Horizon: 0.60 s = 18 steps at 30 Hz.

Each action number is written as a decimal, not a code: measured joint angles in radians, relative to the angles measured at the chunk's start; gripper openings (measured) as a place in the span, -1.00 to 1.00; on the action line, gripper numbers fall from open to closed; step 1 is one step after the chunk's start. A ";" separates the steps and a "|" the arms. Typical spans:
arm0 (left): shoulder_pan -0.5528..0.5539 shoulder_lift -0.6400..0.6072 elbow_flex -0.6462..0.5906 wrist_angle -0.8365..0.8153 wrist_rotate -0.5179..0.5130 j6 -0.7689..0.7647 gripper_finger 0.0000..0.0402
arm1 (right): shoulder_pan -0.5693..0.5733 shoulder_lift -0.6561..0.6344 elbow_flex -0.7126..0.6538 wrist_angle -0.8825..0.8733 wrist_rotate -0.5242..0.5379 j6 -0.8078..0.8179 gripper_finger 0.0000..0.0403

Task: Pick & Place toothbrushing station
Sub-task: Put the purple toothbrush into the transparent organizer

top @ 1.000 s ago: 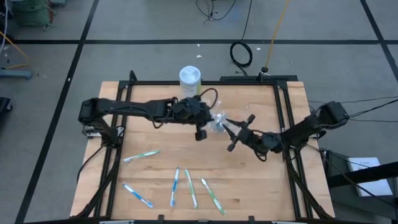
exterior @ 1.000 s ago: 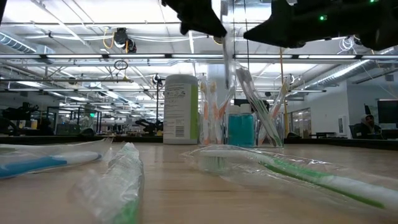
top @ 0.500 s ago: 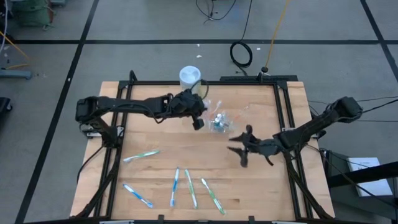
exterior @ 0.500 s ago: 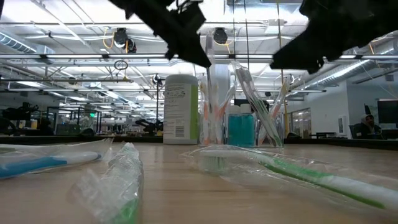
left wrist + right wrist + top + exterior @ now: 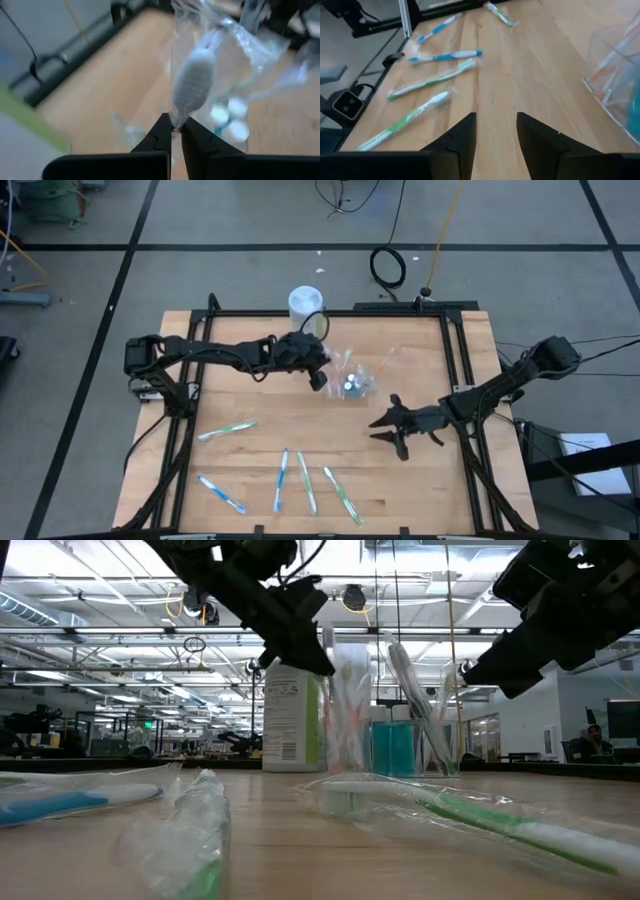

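The clear plastic cup [image 5: 352, 384] stands mid-table with several toothbrushes and teal toothpaste tubes [image 5: 391, 748] upright in it. My left gripper [image 5: 319, 379] hovers at the cup's left, shut on a white toothbrush in a clear wrapper [image 5: 194, 82]. My right gripper [image 5: 381, 430] stands open with nothing between its fingers, over bare wood on the cup's near right side. Several more wrapped toothbrushes [image 5: 281, 479] lie flat near the table's front edge. My left gripper pinches the wrapper's end [image 5: 175, 119] just behind the bristle head, between its two fingertips. The fingers slant down from the table's left. The wrapped brush sticks out ahead of the fingers, clear of the table and over the cup; whether it touches the cup, I cannot tell.
A tall canister with a white lid and green label [image 5: 305, 304] stands at the far edge, just behind my left gripper. Black frame rails [image 5: 455, 360] run along the table's sides. Bare wood lies between the cup and the loose toothbrushes.
My left gripper has sunk toward the cup with the wrapped toothbrush, rolling a little. My right gripper has drawn back from the cup toward the table's near right and has turned to slant more downward.
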 joint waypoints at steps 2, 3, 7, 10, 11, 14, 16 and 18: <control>0.000 -0.011 0.000 0.041 -0.011 0.024 -0.95 | 0.000 -0.001 -0.002 0.021 0.001 -0.003 -0.36; 0.000 -0.015 0.004 0.049 -0.011 0.029 -0.95 | 0.000 -0.001 -0.002 0.023 0.000 -0.007 -0.36; -0.007 -0.052 0.014 0.028 0.056 0.060 -0.91 | 0.000 -0.001 -0.002 0.019 0.000 -0.010 -0.36; -0.026 -0.107 0.015 -0.070 0.067 0.059 -0.92 | 0.000 -0.001 -0.002 0.018 0.000 -0.011 -0.36; -0.034 -0.128 0.014 -0.104 0.057 0.056 -0.94 | 0.000 -0.001 -0.002 0.018 0.000 -0.012 -0.36; -0.060 -0.177 0.015 -0.204 0.029 0.048 -0.95 | 0.000 -0.001 -0.004 0.018 0.000 -0.012 -0.36; -0.084 -0.186 0.015 -0.218 0.026 0.048 -0.94 | 0.000 0.000 -0.004 0.019 0.000 -0.013 -0.36; -0.104 -0.183 0.015 -0.217 0.030 0.048 -0.91 | -0.002 0.000 -0.004 0.026 0.000 -0.015 -0.36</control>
